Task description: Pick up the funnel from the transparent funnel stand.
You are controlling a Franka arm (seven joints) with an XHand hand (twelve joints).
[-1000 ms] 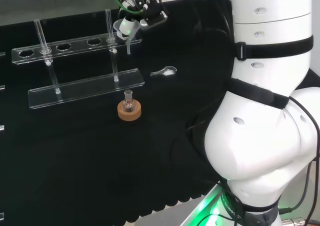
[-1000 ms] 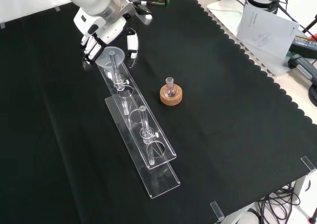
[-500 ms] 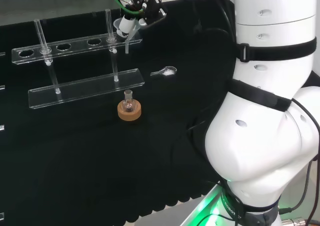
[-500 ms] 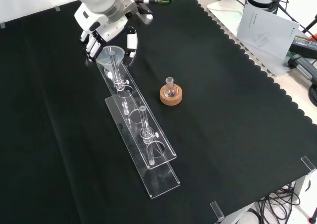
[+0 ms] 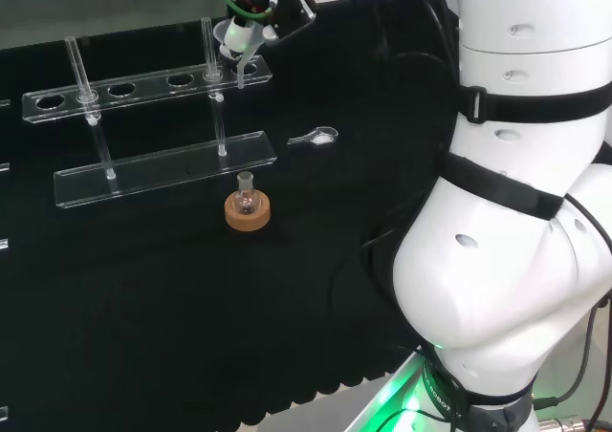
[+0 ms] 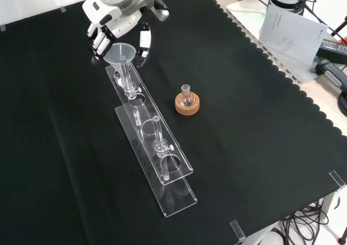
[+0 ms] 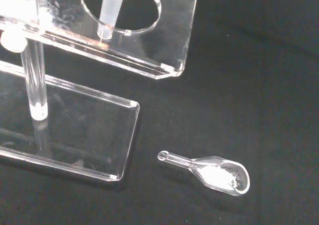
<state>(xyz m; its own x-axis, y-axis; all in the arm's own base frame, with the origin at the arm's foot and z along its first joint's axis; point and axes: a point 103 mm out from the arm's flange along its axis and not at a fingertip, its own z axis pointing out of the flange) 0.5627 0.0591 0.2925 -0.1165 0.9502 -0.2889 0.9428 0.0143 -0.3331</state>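
Gripping the funnel [image 6: 121, 53] at its cone, the hand [image 6: 111, 27] had its fingers [image 6: 143, 43] curled round it near the far edge of the tabletop [image 6: 244, 126] in the front view. Funnel sat raised, its stem [image 7: 108, 17] still passing down through the end hole of the transparent funnel stand [image 6: 153, 147]. Small flask [image 5: 246, 195] stood on a cork ring [image 5: 248, 213] beside the stand. Clear scoop [image 7: 212, 170] holding white powder lay on the cloth, apart from the stand's base.

Front view – funnel [image 6: 120, 52] above stand's [image 6: 162, 163] far end, flask on cork ring [image 6: 187, 104] right of stand
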